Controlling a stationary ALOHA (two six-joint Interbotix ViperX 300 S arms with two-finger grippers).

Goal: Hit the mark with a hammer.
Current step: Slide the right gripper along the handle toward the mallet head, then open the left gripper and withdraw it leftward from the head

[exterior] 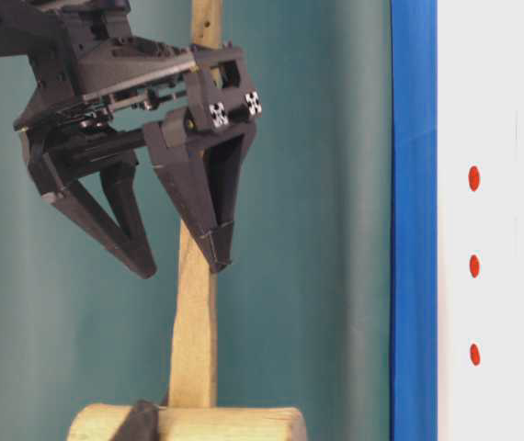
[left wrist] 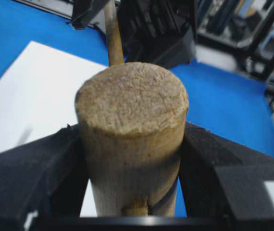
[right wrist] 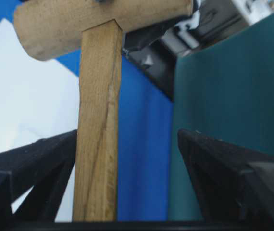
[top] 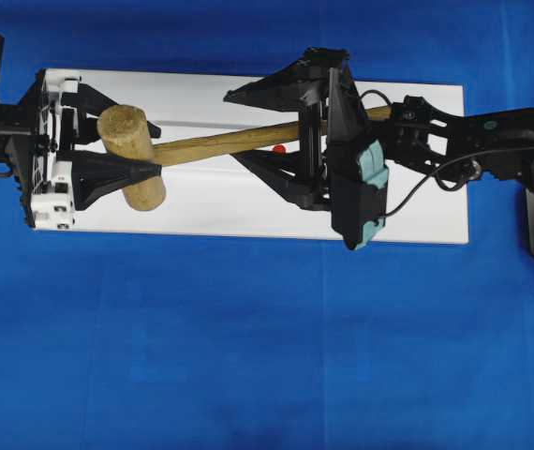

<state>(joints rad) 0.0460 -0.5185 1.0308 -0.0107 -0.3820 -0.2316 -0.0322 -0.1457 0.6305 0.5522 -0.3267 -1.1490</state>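
Observation:
The hammer is a light wooden mallet; its thick head point(top: 132, 156) lies at the left of the white board point(top: 426, 187) and its handle point(top: 229, 142) runs to the right. My left gripper point(top: 122, 136) is shut on the head, which fills the left wrist view point(left wrist: 132, 125) between the fingers point(left wrist: 36, 168). My right gripper point(top: 235, 125) is open astride the handle point(right wrist: 97, 144). The handle rests against one finger point(right wrist: 41, 159); the other stands apart. A red mark point(top: 278, 148) shows just below the handle. The table-level view shows three red marks point(exterior: 474, 265) in a row.
The white board lies on a blue cloth point(top: 248, 356). A teal backdrop point(exterior: 317, 230) stands behind the right gripper point(exterior: 177, 266) in the table-level view. The right arm's body point(top: 492, 141) reaches in from the right edge.

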